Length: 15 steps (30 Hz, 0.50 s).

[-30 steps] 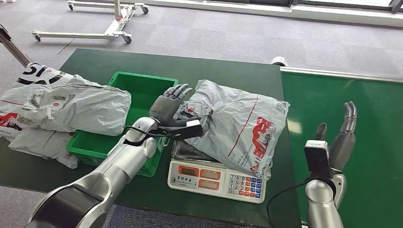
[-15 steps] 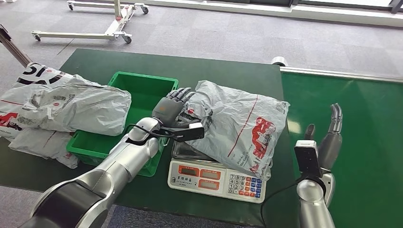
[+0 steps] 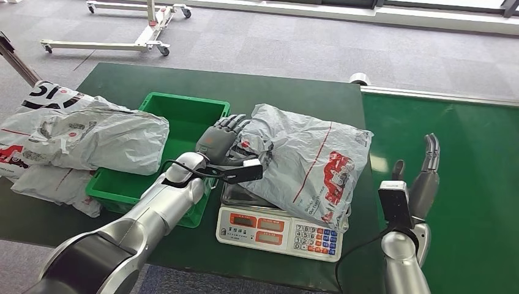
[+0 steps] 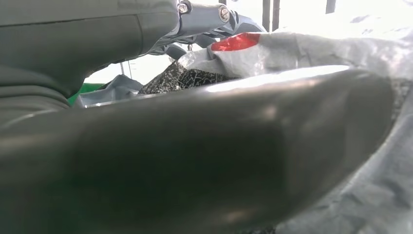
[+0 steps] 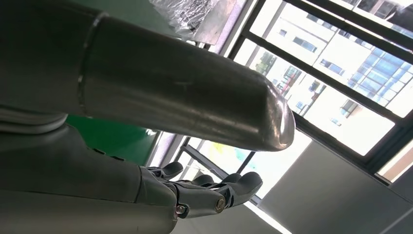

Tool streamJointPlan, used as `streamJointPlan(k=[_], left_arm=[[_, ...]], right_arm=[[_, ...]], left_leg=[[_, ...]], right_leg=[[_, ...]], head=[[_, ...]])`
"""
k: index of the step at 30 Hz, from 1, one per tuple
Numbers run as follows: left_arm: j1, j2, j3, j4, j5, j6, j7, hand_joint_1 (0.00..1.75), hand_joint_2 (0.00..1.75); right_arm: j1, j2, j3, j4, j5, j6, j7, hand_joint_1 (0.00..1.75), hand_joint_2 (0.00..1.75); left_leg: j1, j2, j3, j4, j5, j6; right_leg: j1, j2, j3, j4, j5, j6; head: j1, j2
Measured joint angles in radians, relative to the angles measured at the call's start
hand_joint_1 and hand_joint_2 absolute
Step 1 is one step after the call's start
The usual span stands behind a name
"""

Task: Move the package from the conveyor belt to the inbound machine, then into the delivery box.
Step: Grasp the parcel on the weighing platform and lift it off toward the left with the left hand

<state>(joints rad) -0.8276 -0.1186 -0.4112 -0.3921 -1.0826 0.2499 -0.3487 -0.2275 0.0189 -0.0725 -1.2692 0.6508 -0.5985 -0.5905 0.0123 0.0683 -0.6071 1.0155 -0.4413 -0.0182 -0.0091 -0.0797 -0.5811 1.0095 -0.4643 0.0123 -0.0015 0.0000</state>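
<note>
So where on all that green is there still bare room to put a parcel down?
The conveyor belt beside the right hand is bare. So is the far strip of the green table, behind the green bin. The bin's floor is partly free. It is crowded at the scale, under the grey package the left hand touches, and at the piled bags.

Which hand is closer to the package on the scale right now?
Left. The left hand rests against the package at its bin-side edge; the right hand hangs open over the conveyor belt, apart from it.
</note>
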Motion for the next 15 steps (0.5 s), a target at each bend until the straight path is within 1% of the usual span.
streamJointPlan(k=[15], left_arm=[[0.0,0.0,0.0,0.002,0.0,0.0,0.0,0.0,0.0]], right_arm=[[0.0,0.001,0.0,0.0,0.0,0.0,0.0,0.0,0.0]], left_leg=[[0.0,0.0,0.0,0.0,0.0,0.0]], right_leg=[[0.0,0.0,0.0,0.0,0.0,0.0]], head=[[0.0,0.0]])
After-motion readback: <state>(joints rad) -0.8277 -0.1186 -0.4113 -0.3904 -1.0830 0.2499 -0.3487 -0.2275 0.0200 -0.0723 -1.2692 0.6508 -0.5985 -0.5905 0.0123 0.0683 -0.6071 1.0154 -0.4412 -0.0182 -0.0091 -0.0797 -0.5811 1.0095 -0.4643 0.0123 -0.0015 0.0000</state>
